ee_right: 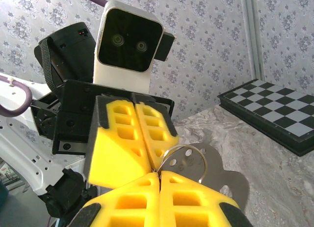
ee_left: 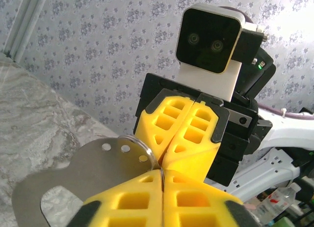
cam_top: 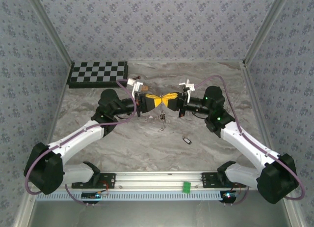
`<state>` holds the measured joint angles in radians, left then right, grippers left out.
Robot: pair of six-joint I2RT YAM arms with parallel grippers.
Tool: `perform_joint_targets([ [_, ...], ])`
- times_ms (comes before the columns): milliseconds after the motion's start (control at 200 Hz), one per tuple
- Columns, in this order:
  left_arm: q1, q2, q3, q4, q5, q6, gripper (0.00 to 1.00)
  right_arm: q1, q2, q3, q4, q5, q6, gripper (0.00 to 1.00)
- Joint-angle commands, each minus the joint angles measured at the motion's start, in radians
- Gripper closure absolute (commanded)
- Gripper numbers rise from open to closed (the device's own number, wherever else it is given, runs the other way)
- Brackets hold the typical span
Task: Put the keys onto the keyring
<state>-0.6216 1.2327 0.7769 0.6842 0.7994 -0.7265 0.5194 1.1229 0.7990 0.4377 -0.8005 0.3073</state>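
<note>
Left jaws and right jaws tip to tip above desk centre, both closed tight, pinching keyring; metal tag beside ring. Keys dangle just beneath meeting point, long axis toward near edge. Lone key on desk, to their right.

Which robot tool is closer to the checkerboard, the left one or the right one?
Left. The left tool sits to the right of the checkerboard; the right tool meets it tip to tip, even farther right. Both pinch the keyring.
</note>
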Motion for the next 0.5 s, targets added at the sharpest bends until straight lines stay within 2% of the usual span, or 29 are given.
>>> perform_joint_targets([
  [0, -0.019, -0.009, 0.026, 0.049, 0.064, 0.005, 1.0, 0.004, -0.005, 0.004, 0.009, 0.025, -0.006, 1.0],
  [165, -0.021, -0.012, 0.026, 0.021, 0.043, 0.021, 1.0, 0.004, -0.009, 0.002, 0.002, 0.027, -0.01, 1.0],
  [325, -0.031, -0.021, 0.037, -0.092, -0.008, 0.109, 1.0, 0.005, -0.013, 0.003, -0.005, 0.028, -0.013, 1.0],
  [455, -0.031, -0.025, 0.029, -0.076, -0.007, 0.115, 1.0, 0.005, -0.019, 0.003, -0.023, 0.039, -0.021, 1.0],
  [495, -0.031, -0.03, 0.026, -0.069, -0.007, 0.118, 1.0, 0.004, -0.025, 0.003, -0.031, 0.047, -0.023, 0.97],
])
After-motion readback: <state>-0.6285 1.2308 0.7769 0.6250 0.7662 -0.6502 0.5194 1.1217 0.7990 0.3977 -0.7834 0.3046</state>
